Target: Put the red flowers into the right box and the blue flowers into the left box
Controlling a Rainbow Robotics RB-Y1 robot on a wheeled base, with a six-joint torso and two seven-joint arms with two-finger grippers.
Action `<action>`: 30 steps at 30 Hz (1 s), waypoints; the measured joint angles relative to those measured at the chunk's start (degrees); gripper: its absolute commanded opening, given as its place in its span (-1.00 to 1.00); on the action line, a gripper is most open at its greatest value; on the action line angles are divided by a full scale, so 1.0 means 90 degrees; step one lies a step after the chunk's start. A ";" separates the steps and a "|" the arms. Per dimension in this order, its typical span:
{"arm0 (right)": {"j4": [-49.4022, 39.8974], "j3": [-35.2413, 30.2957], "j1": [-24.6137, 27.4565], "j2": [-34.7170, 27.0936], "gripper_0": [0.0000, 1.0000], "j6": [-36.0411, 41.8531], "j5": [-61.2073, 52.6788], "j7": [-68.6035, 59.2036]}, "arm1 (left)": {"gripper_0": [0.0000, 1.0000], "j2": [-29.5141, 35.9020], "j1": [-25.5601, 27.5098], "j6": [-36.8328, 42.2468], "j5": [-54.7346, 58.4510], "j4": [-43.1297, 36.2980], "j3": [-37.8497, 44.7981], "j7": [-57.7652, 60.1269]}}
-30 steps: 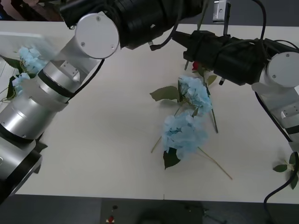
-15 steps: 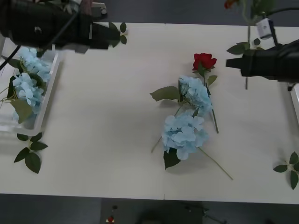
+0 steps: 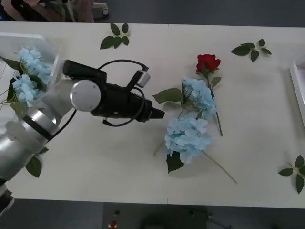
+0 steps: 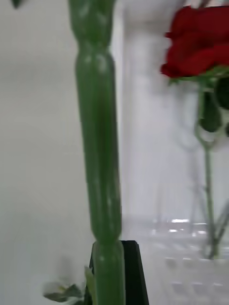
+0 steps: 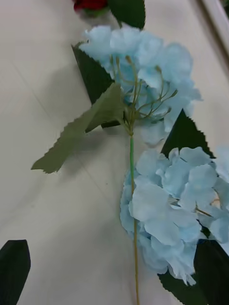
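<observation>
The left gripper (image 3: pixel 159 114) reaches over the smooth pale counter (image 3: pixel 105 162), its black tip just beside two blue flowers (image 3: pixel 188 138); its fingers are spread, though the tip reads as one dark wedge. The arm behind it is brushed silver with a white round joint cap and a looped black cable. The nearer hydrangea is a fluffy cluster of thin sky-blue petals over a dark leaf, its wiry stem running to the counter's front. The second head (image 3: pixel 199 95) lies just beyond, touching it, with a serrated green leaf (image 3: pixel 167 95) spread to one side; in the left wrist view this head shows fine branching stalks under the petals. Past them lies a red flower (image 3: pixel 208 62), a tight velvety bloom whose stem passes under the hydrangea.

In the right wrist view a thick jointed green stem (image 4: pixel 100 143) rises from between the dark fingers at the frame edge, which seem closed on it, though blur hides the contact. Another rose (image 4: pixel 200 40) stands beyond in the right box (image 4: pixel 157 209), whose walls look translucent white.

The left box (image 3: pixel 47 76), cut off by the frame, holds more hydrangeas (image 3: pixel 26 76). The right box's rim (image 3: pixel 296 88) just shows. Loose leaf sprigs (image 3: pixel 116 37) lie about
</observation>
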 measured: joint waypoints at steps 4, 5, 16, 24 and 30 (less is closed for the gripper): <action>0.0370 0.0001 0.0000 0.0053 -1.00 -0.0460 0.0820 0.0000 | 1.00 -0.0391 -0.0218 0.0000 -0.1072 0.0055 -0.0150 0.0414; 0.0466 0.0001 0.0000 0.0092 -1.00 -0.0546 0.0958 0.0000 | 1.00 -0.0440 -0.0294 0.0000 -0.1249 0.0093 -0.0206 0.0428; 0.1172 0.0480 0.0000 0.0833 -1.00 -0.2051 0.2867 -0.0005 | 1.00 -0.0892 -0.0904 0.0000 -0.2680 0.0788 -0.0789 0.0472; 0.1175 0.1486 -0.0012 0.0846 0.08 -0.2259 0.2823 -0.0694 | 1.00 -0.1127 -0.0912 -0.0001 -0.2847 0.0903 -0.0848 0.0491; 0.1175 0.1193 -0.0012 0.0846 0.25 -0.2281 0.2379 -0.0695 | 1.00 -0.1127 -0.0912 -0.0007 -0.2847 0.0903 -0.1078 0.0523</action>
